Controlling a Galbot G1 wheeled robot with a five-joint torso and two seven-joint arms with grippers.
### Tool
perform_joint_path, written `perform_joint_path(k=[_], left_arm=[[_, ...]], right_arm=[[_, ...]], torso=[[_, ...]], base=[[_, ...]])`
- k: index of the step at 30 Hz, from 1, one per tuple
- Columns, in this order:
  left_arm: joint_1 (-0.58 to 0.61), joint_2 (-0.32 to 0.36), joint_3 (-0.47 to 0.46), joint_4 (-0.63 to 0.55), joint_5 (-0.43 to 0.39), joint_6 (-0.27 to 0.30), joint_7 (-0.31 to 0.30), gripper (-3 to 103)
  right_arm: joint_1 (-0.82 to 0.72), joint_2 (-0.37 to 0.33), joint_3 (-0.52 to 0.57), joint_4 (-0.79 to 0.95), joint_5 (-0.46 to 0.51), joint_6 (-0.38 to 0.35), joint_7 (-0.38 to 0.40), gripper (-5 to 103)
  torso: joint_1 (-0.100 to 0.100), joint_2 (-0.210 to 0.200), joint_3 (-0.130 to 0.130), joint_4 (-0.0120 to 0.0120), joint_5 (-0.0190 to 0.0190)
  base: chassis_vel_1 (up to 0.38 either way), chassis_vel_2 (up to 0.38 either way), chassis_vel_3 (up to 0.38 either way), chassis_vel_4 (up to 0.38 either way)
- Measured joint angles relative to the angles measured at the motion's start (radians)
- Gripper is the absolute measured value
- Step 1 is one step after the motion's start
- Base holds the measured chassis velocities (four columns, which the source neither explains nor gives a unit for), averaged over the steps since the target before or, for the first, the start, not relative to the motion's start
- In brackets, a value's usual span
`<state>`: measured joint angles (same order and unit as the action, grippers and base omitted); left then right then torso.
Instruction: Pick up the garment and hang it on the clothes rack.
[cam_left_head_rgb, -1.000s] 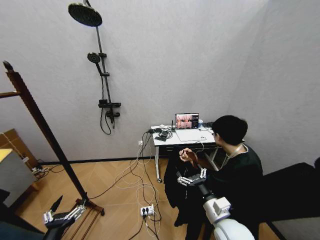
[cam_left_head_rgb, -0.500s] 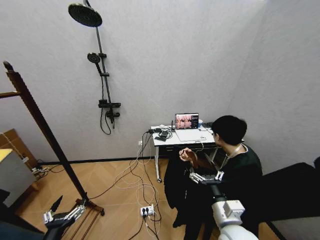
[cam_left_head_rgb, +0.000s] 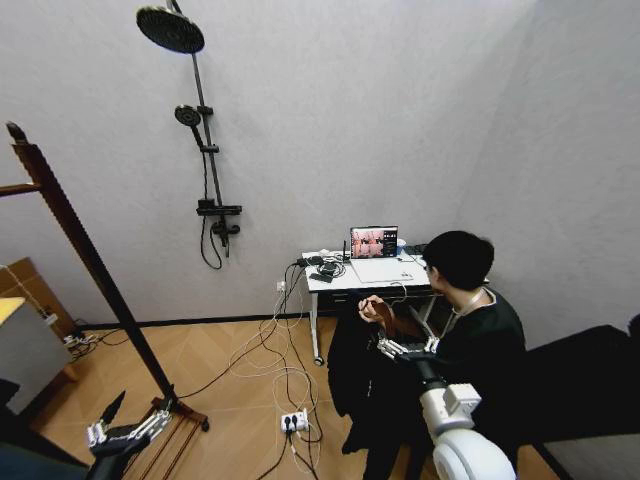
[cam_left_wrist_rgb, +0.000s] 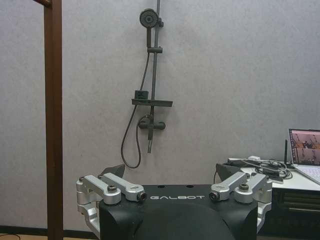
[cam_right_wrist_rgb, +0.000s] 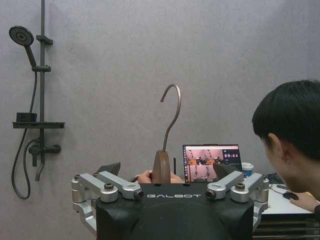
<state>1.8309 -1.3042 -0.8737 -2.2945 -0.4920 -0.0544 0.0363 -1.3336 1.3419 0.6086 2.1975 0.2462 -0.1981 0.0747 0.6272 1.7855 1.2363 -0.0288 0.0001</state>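
Reviewing the right wrist view, I found the hanger (cam_right_wrist_rgb: 167, 145) centred between the right gripper's (cam_right_wrist_rgb: 169, 172) spread fingers, its metal hook curving upward and a person's hand (cam_right_wrist_rgb: 150, 176) holding the wooden neck; the head view could not show that alignment. There, the black garment (cam_left_head_rgb: 352, 375) hung limp and matte from the hanger beside the seated person, in front of the desk (cam_left_head_rgb: 362, 277). Against half a second earlier, the right gripper (cam_left_head_rgb: 405, 347) had drawn in toward the hanger. The left gripper (cam_left_head_rgb: 128, 434) stayed low and open by the slatted foot of the dark wooden clothes rack (cam_left_head_rgb: 80, 250).
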Motion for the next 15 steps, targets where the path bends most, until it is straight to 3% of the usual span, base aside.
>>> perform_joint_path(k=[8,15], left_arm=[[0.000,0.000,0.000,0.000,0.000,0.000,0.000,100],[0.000,0.000,0.000,0.000,0.000,0.000,0.000,100]], right_arm=[[0.149,-0.046,-0.021,-0.144,0.068,0.004,-0.028,102],[0.193,-0.053,-0.038,-0.192,0.078,0.005,-0.028,83]], torso=[[0.000,0.000,0.000,0.0001,-0.0001],[0.000,0.000,0.000,0.0001,-0.0001]], base=[[0.000,0.000,0.000,0.000],[0.000,0.000,0.000,0.000]])
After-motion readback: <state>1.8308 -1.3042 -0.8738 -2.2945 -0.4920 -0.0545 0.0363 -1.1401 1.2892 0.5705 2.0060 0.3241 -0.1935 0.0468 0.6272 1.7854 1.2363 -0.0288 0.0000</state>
